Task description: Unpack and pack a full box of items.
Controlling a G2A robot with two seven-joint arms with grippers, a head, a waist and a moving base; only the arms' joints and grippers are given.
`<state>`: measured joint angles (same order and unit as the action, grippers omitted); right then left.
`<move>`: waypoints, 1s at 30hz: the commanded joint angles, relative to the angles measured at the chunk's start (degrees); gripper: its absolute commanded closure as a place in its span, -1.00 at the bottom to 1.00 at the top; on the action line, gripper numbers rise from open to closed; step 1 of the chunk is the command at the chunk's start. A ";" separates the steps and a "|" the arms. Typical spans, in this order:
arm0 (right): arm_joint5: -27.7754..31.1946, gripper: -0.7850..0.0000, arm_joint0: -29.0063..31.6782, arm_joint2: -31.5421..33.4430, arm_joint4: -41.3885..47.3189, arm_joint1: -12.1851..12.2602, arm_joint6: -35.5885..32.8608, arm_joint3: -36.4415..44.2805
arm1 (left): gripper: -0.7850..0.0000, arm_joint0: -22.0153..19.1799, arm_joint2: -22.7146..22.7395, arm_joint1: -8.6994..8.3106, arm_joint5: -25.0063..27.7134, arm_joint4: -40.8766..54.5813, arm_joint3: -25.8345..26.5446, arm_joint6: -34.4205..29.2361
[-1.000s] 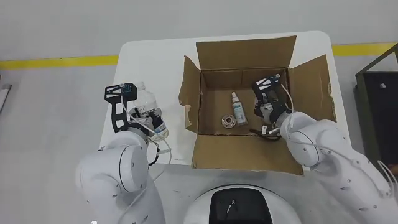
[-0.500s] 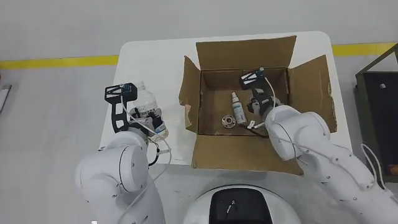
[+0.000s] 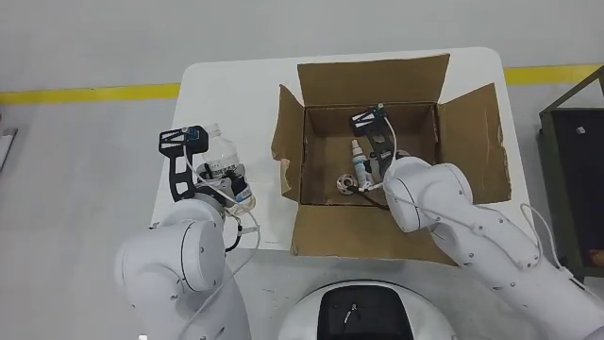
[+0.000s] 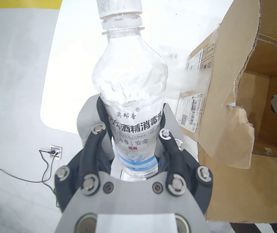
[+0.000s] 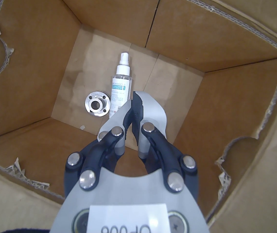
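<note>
An open cardboard box (image 3: pixel 467 132) stands on the white table (image 3: pixel 236 94). On its floor lie a small white spray bottle (image 5: pixel 121 83) and a round metal flange (image 5: pixel 97 104), side by side; the top view shows them as spray bottle (image 3: pixel 360 162) and flange (image 3: pixel 345 184). My right gripper (image 5: pixel 133 105) hangs inside the box just above the spray bottle's base, shut and empty. Left of the box, over the table, my left gripper (image 4: pixel 132 117) is shut on a clear plastic bottle (image 4: pixel 128 86) with a white cap, held upright; from above this bottle (image 3: pixel 224 159) is at the table's left edge.
The box flaps (image 4: pixel 240 112) are torn and stand open, the left one close to the held bottle. A yellow floor line (image 3: pixel 85 94) runs behind the table. A dark rack (image 3: pixel 571 170) stands to the right of the table.
My right gripper has moved left inside the box, from the right wall toward the spray bottle. The left arm and its bottle have stayed put.
</note>
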<state>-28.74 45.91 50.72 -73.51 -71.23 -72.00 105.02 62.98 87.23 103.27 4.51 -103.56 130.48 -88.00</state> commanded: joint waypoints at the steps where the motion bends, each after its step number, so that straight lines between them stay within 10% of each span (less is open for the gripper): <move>1: 5.28 1.00 0.52 1.57 -0.53 0.35 2.41 -0.55 | 1.00 0.00 0.00 0.00 0.00 0.00 0.00 0.00; 8: 7.80 1.00 1.72 3.40 2.75 -0.11 5.44 -3.84 | 1.00 0.00 0.00 0.00 0.00 0.00 0.00 0.00; 19: 6.22 0.16 -1.95 -1.58 5.59 -3.16 9.50 -14.46 | 1.00 0.00 0.00 0.00 0.00 0.00 0.00 0.00; 30: 5.52 0.18 -2.76 -2.63 4.39 -4.70 9.06 -18.48 | 1.00 0.00 0.00 0.00 0.00 0.00 0.00 0.00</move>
<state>-23.14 43.20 48.16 -68.85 -75.82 -62.73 86.78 62.98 87.23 103.27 4.51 -103.56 130.48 -88.00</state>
